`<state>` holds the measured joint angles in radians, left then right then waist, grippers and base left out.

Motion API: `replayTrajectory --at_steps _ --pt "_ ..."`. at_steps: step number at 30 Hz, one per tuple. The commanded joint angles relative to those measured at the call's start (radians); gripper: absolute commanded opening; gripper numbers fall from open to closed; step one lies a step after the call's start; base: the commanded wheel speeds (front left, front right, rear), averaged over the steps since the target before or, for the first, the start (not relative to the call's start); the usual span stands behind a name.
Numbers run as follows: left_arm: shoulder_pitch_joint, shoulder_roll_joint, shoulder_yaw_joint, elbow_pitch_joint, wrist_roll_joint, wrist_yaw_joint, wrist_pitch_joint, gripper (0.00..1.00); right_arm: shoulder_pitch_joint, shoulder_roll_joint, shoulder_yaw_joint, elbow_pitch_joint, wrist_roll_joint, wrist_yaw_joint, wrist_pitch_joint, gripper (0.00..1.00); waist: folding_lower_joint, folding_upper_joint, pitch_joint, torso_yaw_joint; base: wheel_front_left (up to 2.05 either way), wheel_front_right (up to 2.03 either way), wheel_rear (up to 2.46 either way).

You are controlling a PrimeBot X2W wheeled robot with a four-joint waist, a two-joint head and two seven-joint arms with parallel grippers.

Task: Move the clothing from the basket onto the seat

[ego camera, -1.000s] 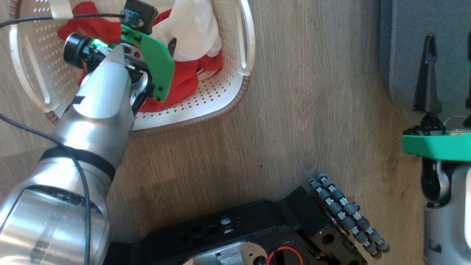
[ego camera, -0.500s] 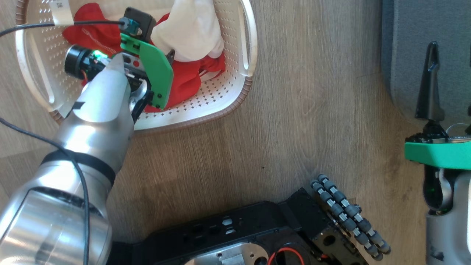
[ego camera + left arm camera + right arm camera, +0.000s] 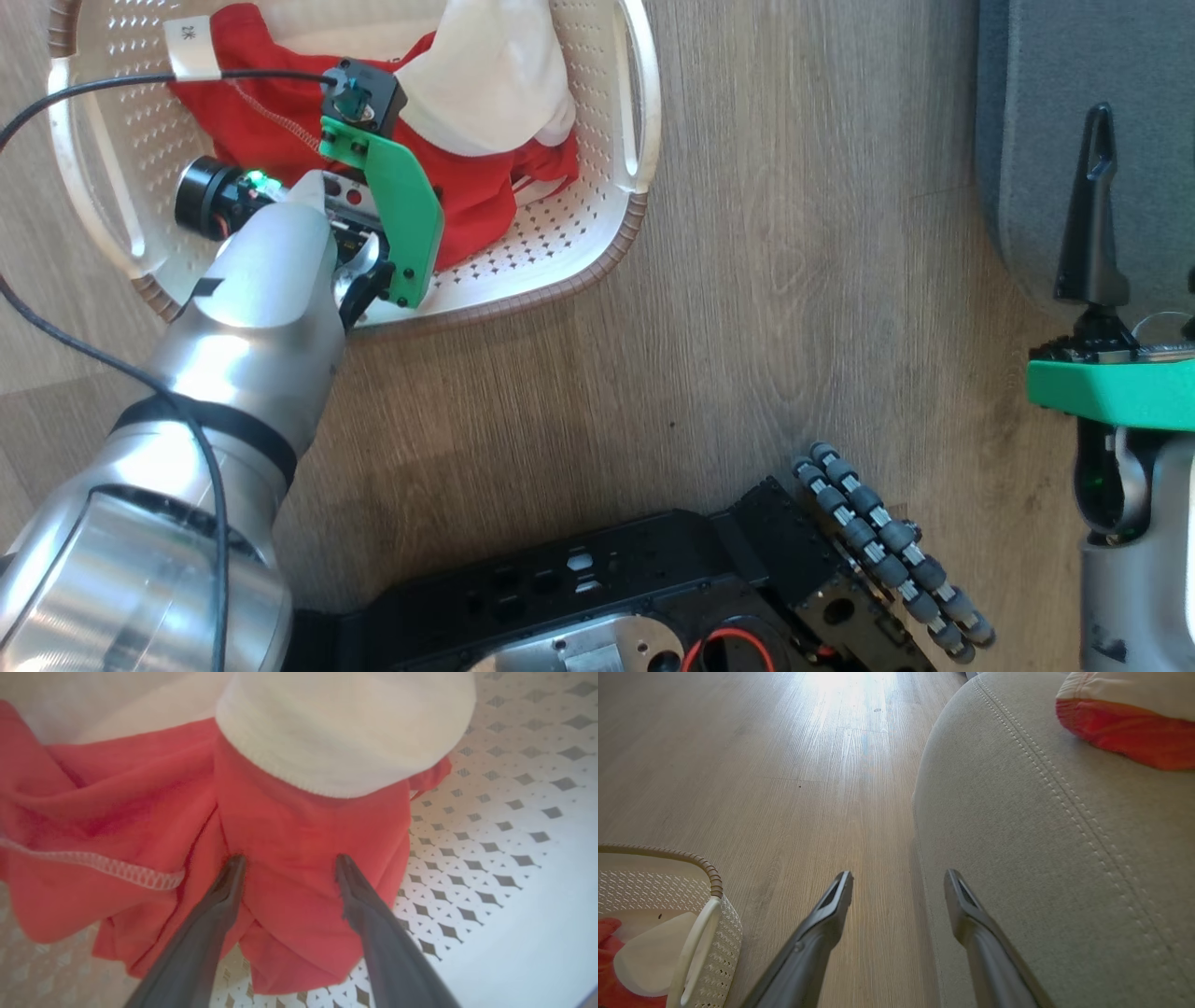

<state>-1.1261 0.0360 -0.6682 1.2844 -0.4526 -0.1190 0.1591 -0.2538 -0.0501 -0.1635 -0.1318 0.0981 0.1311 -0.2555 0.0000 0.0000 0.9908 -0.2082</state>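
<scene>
Now: soft bright red clothing with white patches (image 3: 289,826) lies heaped in the small cream-white perforated plastic basket with a brown woven rim (image 3: 583,247), at 11 o'clock from the robot's black base (image 3: 560,597). Left gripper (image 3: 289,861) is down on the heap, jaws wide, tips straddling a red fold, nothing pinched yet. Right gripper (image 3: 899,877) hangs at 3 o'clock over the rounded edge of the large grey upholstered seat (image 3: 1041,858), jaws wide, empty. One red-and-white garment (image 3: 1125,723) lies on that seat.

Judgement: the step in hand is the grasp. Sink the tips deeper so fabric bunches between them, close fully, lift straight up clear of the rim. A shallow pinch may slip or drag the basket.
</scene>
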Motion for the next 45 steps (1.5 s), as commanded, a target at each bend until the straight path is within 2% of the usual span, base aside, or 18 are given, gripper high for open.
replayTrajectory --at_steps 1,8,14,26,27,28,29,30,31,34,40,45 --pt "0.032 0.014 0.007 -0.004 -0.009 0.005 0.006 1.00 0.055 0.000 0.011 -0.032 0.010 0.000 -0.006 1.00 0.0000 0.0000 0.000 -0.001 0.00 0.00 0.00" --pt "0.037 0.014 0.020 0.003 -0.045 0.046 0.096 1.00 0.060 0.000 0.010 -0.031 0.013 0.000 -0.006 1.00 0.0000 0.0000 0.002 0.004 0.00 0.00 0.00" --pt "0.049 0.014 0.030 0.002 -0.096 0.055 0.179 1.00 0.056 0.000 0.015 -0.034 0.009 0.000 -0.006 1.00 0.0000 0.0000 0.001 0.007 0.00 0.00 0.00" --pt "0.083 0.014 -0.015 -0.051 -0.162 0.048 0.155 1.00 0.065 0.000 0.014 -0.044 0.004 0.000 -0.006 1.00 0.0000 0.0000 0.007 0.008 0.00 0.00 0.00" --pt "0.083 0.014 -0.022 -0.055 -0.163 0.047 0.147 0.80 0.065 0.000 0.014 -0.045 0.004 0.000 -0.006 1.00 0.0000 0.0000 0.007 0.008 0.00 0.00 0.00" --pt "0.080 0.014 -0.030 -0.058 -0.162 0.048 0.135 0.47 0.065 0.000 0.014 -0.045 0.004 0.000 -0.006 1.00 0.0000 0.0000 0.008 0.008 0.00 0.00 0.00" --pt "0.079 0.014 -0.035 -0.059 -0.163 0.049 0.123 0.33 0.065 0.000 0.013 -0.046 0.004 0.000 -0.006 1.00 0.0000 0.0000 0.009 0.008 0.00 0.00 0.00" --pt "0.079 0.014 -0.042 -0.061 -0.165 0.046 0.113 0.05 0.064 0.000 0.014 -0.046 0.005 0.000 -0.006 1.00 0.0000 0.0000 0.009 0.008 0.00 0.00 0.00" --pt "0.078 0.014 -0.046 -0.062 -0.168 0.044 0.103 0.00 0.063 0.000 0.014 -0.046 0.004 0.000 -0.006 1.00 0.0000 0.0000 0.009 0.007 0.00 0.00 0.00" --pt "0.071 0.014 -0.062 -0.064 -0.170 0.039 0.064 0.00 0.060 0.000 0.018 -0.042 0.003 0.000 -0.006 1.00 0.0000 0.0000 0.006 0.007 0.00 0.00 0.00" --pt "0.036 0.014 -0.057 -0.082 -0.192 0.035 -0.085 0.00 0.026 0.000 0.032 -0.030 0.008 0.000 -0.006 1.00 0.0000 0.0000 -0.010 0.013 0.00 0.00 0.00" --pt "0.035 0.014 -0.048 -0.074 -0.205 0.032 -0.222 0.00 -0.003 0.000 0.035 -0.001 -0.021 0.000 -0.006 1.00 0.0000 0.0000 -0.099 0.050 0.00 0.00 0.00"
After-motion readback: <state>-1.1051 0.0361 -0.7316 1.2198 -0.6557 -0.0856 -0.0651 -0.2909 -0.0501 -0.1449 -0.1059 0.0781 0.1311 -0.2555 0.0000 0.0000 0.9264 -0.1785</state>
